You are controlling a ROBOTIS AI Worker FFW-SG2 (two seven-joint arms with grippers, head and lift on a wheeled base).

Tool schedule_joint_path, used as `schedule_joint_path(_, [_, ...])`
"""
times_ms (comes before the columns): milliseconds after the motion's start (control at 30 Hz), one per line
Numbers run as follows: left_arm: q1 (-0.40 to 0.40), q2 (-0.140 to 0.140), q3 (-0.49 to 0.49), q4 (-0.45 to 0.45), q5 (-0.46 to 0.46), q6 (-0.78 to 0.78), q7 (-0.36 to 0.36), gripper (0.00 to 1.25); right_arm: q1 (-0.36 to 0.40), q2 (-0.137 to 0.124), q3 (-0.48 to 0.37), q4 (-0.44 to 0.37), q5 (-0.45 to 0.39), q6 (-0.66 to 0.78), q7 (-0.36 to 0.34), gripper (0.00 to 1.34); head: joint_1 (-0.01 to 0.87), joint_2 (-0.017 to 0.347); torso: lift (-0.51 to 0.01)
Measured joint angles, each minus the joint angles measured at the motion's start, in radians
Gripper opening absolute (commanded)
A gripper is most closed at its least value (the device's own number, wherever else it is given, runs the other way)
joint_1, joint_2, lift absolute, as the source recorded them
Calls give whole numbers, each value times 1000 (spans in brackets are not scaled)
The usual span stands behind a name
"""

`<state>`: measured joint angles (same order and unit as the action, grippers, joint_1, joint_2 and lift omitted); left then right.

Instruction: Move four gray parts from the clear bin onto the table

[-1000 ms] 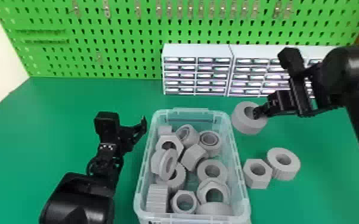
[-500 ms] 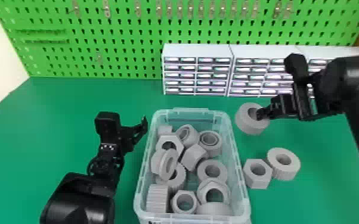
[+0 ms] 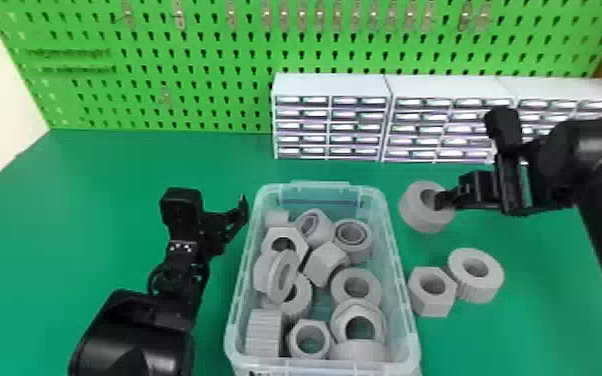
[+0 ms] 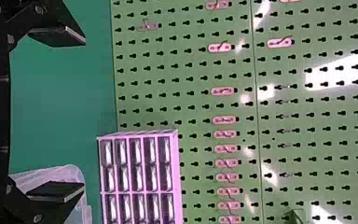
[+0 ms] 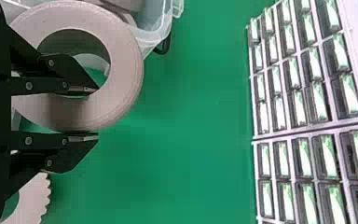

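Observation:
The clear bin (image 3: 412, 320) holds several gray parts, among them a hex nut (image 3: 310, 339) and a ring (image 3: 356, 287). On the table right of it, a gray hex nut (image 3: 439, 300) and a gray ribbed ring (image 3: 491, 282) lie side by side. My right gripper (image 3: 440, 200) has a round gray ring (image 3: 415, 215) beside the bin's back right corner. In the right wrist view, the right gripper (image 5: 86, 113) is shut on the ring's wall (image 5: 126, 88), one finger through the hole. My left gripper (image 3: 220, 220) stands left of the bin; in the left wrist view the left gripper (image 4: 70, 114) is open.
White drawer cabinets (image 3: 332, 85) line the table's back edge before a green pegboard (image 3: 205, 75). Green table surface (image 3: 115, 170) extends left of the bin, and more (image 3: 540, 310) lies between the placed parts and the right arm.
My right gripper and the ring in it have shifted slightly to the right and nearer, away from the bin. The left arm and the other parts have stayed still.

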<state>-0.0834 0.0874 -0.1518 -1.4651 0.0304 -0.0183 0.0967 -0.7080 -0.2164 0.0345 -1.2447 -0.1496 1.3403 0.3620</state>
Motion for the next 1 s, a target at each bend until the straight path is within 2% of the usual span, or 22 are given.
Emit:
schedule_joint_path(567, [-3, 0, -3, 0, 2, 0, 1, 1068, 9, 11, -8, 144, 4, -146, 0, 330, 693, 72, -52])
schedule_joint_path(1000, [-4, -1, -6, 0, 2, 0, 3, 1068, 9, 22, 16, 235, 5, -214, 0, 330, 693, 72, -52])
